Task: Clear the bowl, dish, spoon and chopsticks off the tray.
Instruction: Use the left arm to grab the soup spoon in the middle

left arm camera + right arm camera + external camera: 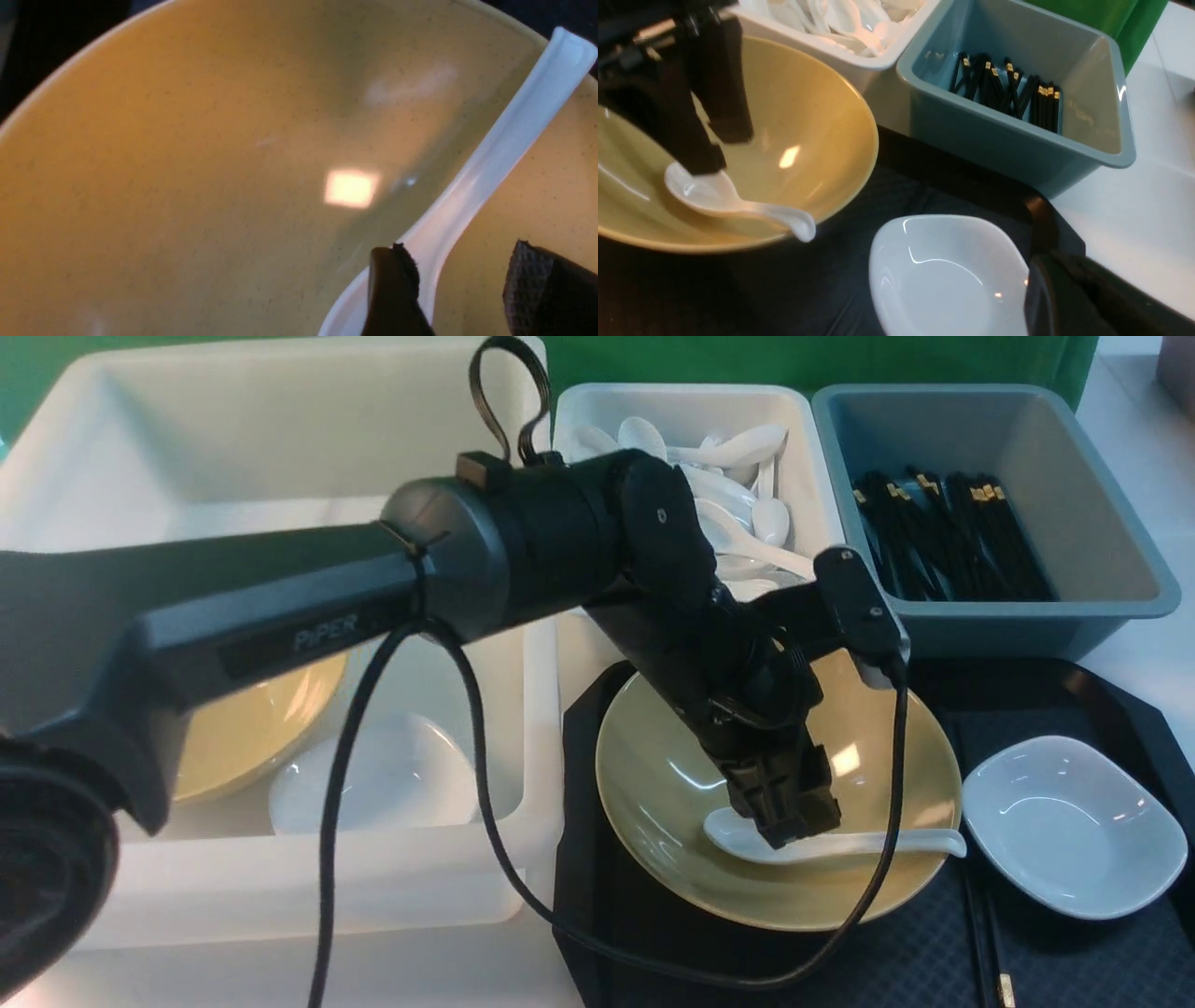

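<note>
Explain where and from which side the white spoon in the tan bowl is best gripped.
Probably the spoon at its neck, where scoop narrows to handle, from above, fingers either side: the handle lies low along the sloping bowl, its sides free.

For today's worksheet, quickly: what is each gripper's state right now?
Left gripper: open, fingers either side of the glossy white soup spoon in the wide mustard-tan bowl.
Right gripper: barely in view; shut.

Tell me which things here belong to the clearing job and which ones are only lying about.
Job: bowl, spoon lying in it, dish, chopsticks, tray, white bin, bin of spoons, grey-blue bin of chopsticks.
Lying about: second bowl and second dish in the white bin.
</note>
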Available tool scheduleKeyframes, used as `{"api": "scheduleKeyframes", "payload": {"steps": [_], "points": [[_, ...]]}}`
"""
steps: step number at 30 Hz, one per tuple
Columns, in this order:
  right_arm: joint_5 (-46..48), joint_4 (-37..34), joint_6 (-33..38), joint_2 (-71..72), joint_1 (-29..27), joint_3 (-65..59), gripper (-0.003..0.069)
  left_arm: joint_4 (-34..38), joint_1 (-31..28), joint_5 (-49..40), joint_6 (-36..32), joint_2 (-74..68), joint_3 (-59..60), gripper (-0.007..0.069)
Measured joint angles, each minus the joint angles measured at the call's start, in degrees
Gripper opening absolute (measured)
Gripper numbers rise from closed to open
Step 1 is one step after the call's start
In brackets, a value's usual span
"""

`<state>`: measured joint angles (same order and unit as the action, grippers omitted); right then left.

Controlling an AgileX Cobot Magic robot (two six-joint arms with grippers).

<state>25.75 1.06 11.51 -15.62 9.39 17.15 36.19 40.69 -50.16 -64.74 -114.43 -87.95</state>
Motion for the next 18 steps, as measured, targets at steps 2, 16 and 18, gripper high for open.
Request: {"api": "scheduleKeyframes", "payload": {"steps": [2, 16, 18], "points": [[-0.3, 0.0, 0.0, 0.0, 0.1, 0.0, 0.0033, 1.8, 0.2, 0.2, -3.8, -1.2, 0.0, 0.0293], [-2.7, 0.0, 0.0, 0.0, 0.1, 0.0, 0.0034, 3.2, 1.8, 4.6, -10.4, -5.9, -0.3, 0.0209], [-2.7, 0.0, 0.0, 0.0, 0.1, 0.0, 0.0034, 3.3, 1.8, 4.6, -9.8, -5.9, -0.3, 0.0162]]}}
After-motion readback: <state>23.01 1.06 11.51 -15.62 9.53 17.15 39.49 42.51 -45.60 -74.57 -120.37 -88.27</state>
